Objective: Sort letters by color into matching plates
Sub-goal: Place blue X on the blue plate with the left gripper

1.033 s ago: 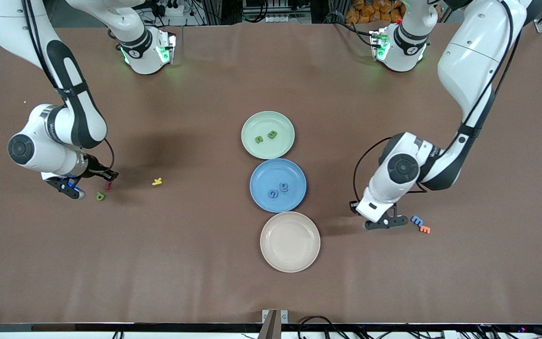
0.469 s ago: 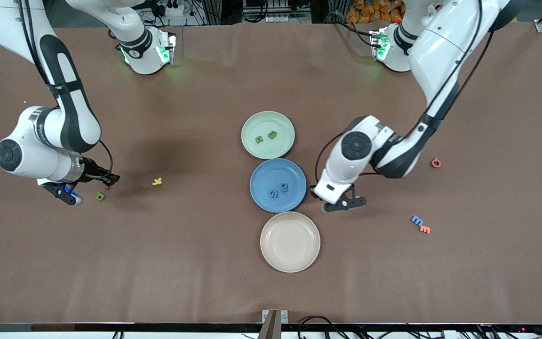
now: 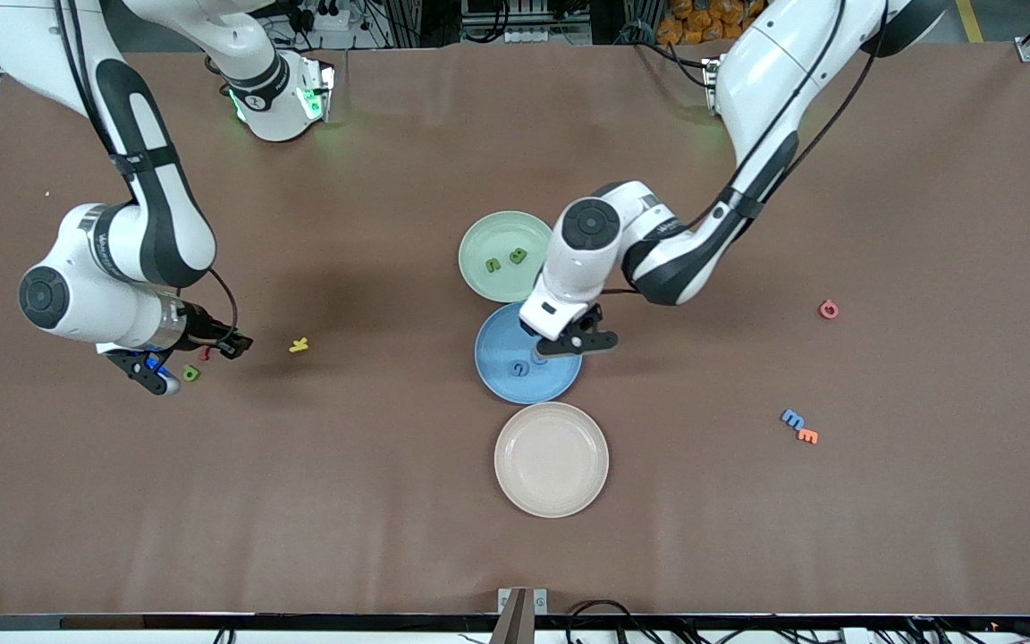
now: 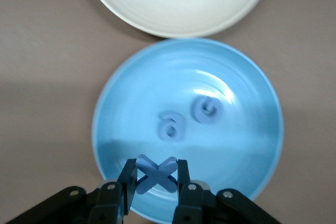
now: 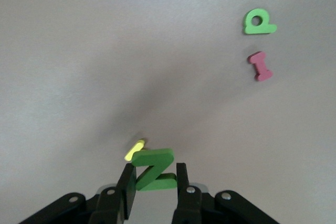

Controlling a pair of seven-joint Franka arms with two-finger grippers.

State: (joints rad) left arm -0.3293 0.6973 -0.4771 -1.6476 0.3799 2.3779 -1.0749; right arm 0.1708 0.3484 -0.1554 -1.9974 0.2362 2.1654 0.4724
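Note:
My left gripper [image 3: 582, 343] is over the blue plate [image 3: 497, 344], shut on a blue X letter [image 4: 156, 174]. Two blue letters [image 4: 170, 127] lie in that plate [image 4: 236, 77]. The pale green plate [image 3: 479, 268] holds two green letters [image 3: 518, 256]. My right gripper [image 3: 233, 343] is over the table toward the right arm's end, shut on a green Z letter [image 5: 153, 169]. A green P letter [image 3: 190, 372] lies on the table near it and also shows in the right wrist view [image 5: 259, 22]. A blue M letter [image 3: 792, 418] lies toward the left arm's end.
A cream plate [image 3: 551, 459] sits nearer the front camera than the blue plate. A yellow letter [image 3: 299, 344] and a red letter [image 3: 204, 352] lie by my right gripper. An orange letter [image 3: 807, 436] touches the blue M. Another red letter [image 3: 828, 309] lies farther off.
My left gripper has travelled from beside the blue M to over the blue plate with the blue X. My right gripper has shifted a little toward the plates.

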